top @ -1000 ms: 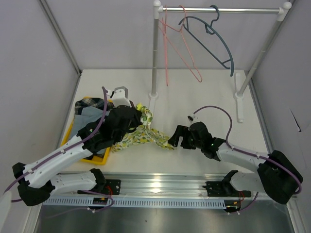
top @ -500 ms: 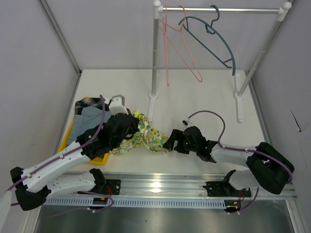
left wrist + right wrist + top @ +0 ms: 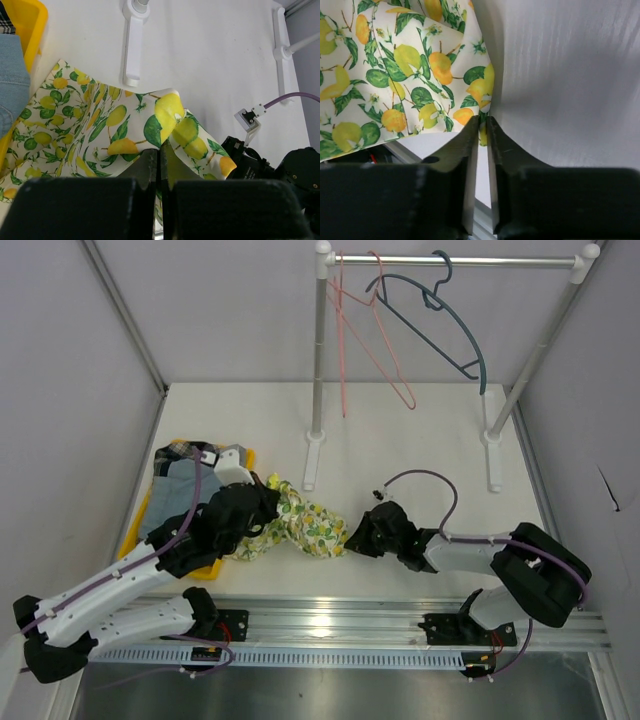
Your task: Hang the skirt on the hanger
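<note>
The lemon-print skirt (image 3: 300,523) lies bunched on the white table between both grippers. My left gripper (image 3: 266,508) is shut on the skirt's left part; in the left wrist view its jaws (image 3: 161,150) pinch a fold of the skirt (image 3: 100,120). My right gripper (image 3: 352,537) is shut on the skirt's right edge; the right wrist view shows its tips (image 3: 482,122) clamped on the hem of the skirt (image 3: 395,65). Two thin pink hangers hang on the rail at the back, and I point to one hanger (image 3: 385,355). Neither gripper is near it.
A thicker blue-grey hanger (image 3: 445,325) hangs on the same rail (image 3: 450,260). The rack's post foot (image 3: 310,465) stands just behind the skirt. A yellow bin (image 3: 205,568) at the left holds a denim shirt (image 3: 175,495) and a plaid shirt (image 3: 172,452).
My right gripper moved left to the skirt's edge and went from open to shut on it. My left arm drew back toward the near left, still holding the skirt.
</note>
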`<act>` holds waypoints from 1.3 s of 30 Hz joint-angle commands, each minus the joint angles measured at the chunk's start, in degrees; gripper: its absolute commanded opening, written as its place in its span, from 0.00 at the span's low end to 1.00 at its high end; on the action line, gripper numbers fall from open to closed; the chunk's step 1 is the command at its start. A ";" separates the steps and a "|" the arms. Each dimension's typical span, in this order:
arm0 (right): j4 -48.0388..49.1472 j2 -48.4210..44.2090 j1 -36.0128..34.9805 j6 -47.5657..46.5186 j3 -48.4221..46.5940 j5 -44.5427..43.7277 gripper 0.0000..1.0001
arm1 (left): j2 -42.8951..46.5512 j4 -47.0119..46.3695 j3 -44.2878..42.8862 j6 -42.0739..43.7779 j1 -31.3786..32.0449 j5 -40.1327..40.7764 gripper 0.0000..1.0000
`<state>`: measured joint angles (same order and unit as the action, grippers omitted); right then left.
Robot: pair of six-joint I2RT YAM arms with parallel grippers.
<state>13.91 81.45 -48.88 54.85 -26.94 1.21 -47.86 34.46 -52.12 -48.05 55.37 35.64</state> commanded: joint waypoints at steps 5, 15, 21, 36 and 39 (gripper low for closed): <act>-5.36 -0.58 0.28 -3.17 -5.84 -4.71 0.00 | 2.41 -0.88 1.14 0.32 0.44 0.92 0.00; -27.08 -22.20 15.97 -12.12 -18.83 -4.91 0.00 | -5.57 -10.63 -8.50 12.36 -8.50 -9.78 0.00; -32.72 -15.55 33.93 -20.30 -41.67 7.48 0.00 | -21.99 -19.69 -26.93 17.38 -21.08 -27.79 0.00; -36.50 -23.33 38.09 -19.53 -32.87 9.96 0.00 | -20.10 -42.94 4.00 8.86 -24.35 -45.21 0.00; -33.00 -30.37 35.01 -15.58 -11.99 7.23 0.00 | -18.77 -49.37 19.72 5.17 -21.28 -43.99 0.00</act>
<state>-20.86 55.16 -11.31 35.11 -51.33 10.07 -67.92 -4.95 -43.29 -37.50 31.59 -5.96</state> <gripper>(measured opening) 0.010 0.012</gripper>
